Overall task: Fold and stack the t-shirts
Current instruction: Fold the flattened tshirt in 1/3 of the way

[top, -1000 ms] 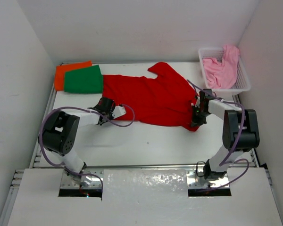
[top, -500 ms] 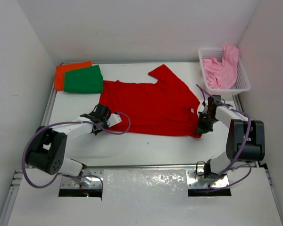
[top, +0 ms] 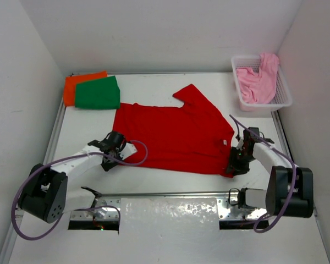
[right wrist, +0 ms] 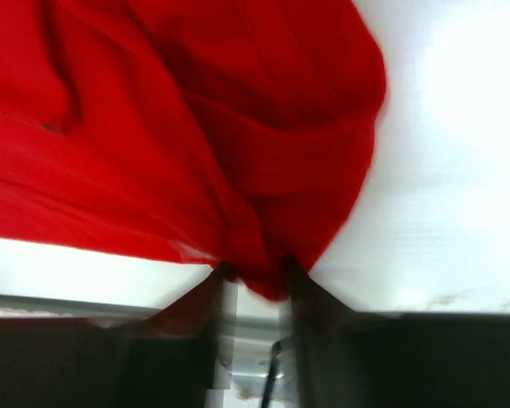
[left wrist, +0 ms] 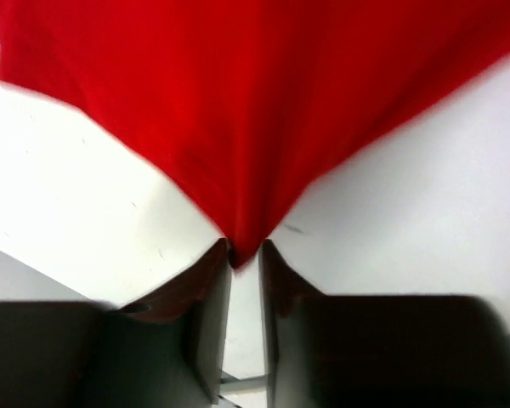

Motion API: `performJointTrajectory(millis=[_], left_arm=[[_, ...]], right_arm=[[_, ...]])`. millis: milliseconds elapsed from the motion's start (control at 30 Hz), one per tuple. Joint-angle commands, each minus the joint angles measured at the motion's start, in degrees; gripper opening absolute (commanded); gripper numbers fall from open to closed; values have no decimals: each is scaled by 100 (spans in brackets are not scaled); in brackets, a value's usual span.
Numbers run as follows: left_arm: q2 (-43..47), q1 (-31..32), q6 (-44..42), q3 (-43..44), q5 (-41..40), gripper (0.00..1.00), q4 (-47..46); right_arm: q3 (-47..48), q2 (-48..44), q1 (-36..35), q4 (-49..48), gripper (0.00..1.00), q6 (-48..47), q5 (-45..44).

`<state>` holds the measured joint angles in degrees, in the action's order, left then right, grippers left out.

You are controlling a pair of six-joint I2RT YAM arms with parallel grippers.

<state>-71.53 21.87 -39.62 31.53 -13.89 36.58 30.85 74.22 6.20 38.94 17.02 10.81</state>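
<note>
The red shirt [top: 176,137] lay spread flat across the middle of the table [top: 148,82], collar toward the right and one sleeve reaching toward the back wall. The left arm [top: 71,159] stretched low over the table, its elbow swung far out to the left and its forearm running rightward to the shirt's near left corner. The left gripper [left wrist: 244,251] had its fingers almost closed, with only a thin slit between them. That corner was nipped at their tips and the cloth drew up to them in a taut point.

The right arm [top: 269,157] was folded with its elbow out to the right and its wrist angled down at the shirt's near right corner. The right gripper [right wrist: 255,276] was blurred in its wrist view. A bunched wad of red cloth filled the small gap between its fingers, and they seemed to grip it.

At the far left corner the green shirt [top: 97,93] lay folded, overlapping the folded orange shirt [top: 80,83]. The pink shirt [top: 256,82] hung crumpled in the basket [top: 264,105] at the far right.
</note>
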Motion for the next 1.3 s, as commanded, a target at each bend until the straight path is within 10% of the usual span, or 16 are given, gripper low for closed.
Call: performJointTrajectory(millis=[0,200,300,367,433,500,533,833,1267], left_arm=[[297,37,244,-120,-8,34,420],[236,46,-36,1069,-254,89,815],[70,46,-169,2561,-151,94,974],[-158,107,-91,3400,584,90,957],[-676,796,111,4359,782,65,729],[-1359,1641,112,4729,441,27,431],[-1790,2411,-36,4827,370,24,299],[-4129,3956,-152,5819,1361,45,-1381],[-5187,4168,182,6102,1995,47,-2498]], right_arm=[[-80,-363,-4,289,42,47,-52],[1288,-487,13,1000,55,-155,-561],[2018,-688,13,1072,54,-181,-589],[2214,-680,13,845,43,-129,-466],[2294,-436,13,248,21,64,-115],[2521,-6,4,-226,15,187,305],[2836,545,13,-255,15,205,421],[3173,2395,13,-879,41,557,1231],[2927,2598,13,-791,44,302,1072]])
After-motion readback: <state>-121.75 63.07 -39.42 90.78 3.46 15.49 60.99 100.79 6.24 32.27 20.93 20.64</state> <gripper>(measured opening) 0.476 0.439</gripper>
